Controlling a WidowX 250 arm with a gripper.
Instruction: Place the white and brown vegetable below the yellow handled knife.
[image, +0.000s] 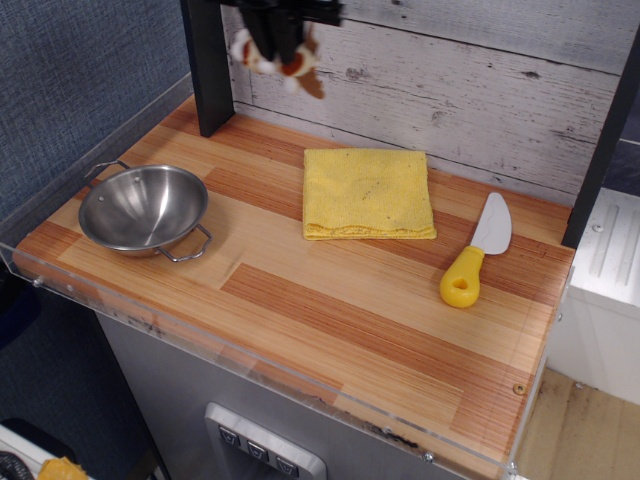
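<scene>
My gripper (276, 50) hangs at the top of the view, high above the back of the table, shut on the white and brown vegetable (285, 62). The vegetable is a small lumpy white toy with reddish-brown patches, and its tan stem sticks out to the right. It is well above the table and left of the yellow cloth. The yellow handled knife (472, 255) lies at the right of the table, with the yellow handle toward the front and the white blade pointing to the back.
A folded yellow cloth (367, 193) lies mid-table. A steel bowl (143, 208) with two handles stands at the left. A black post (205, 70) rises at the back left. A clear acrylic lip (250, 365) edges the wooden table (330, 300).
</scene>
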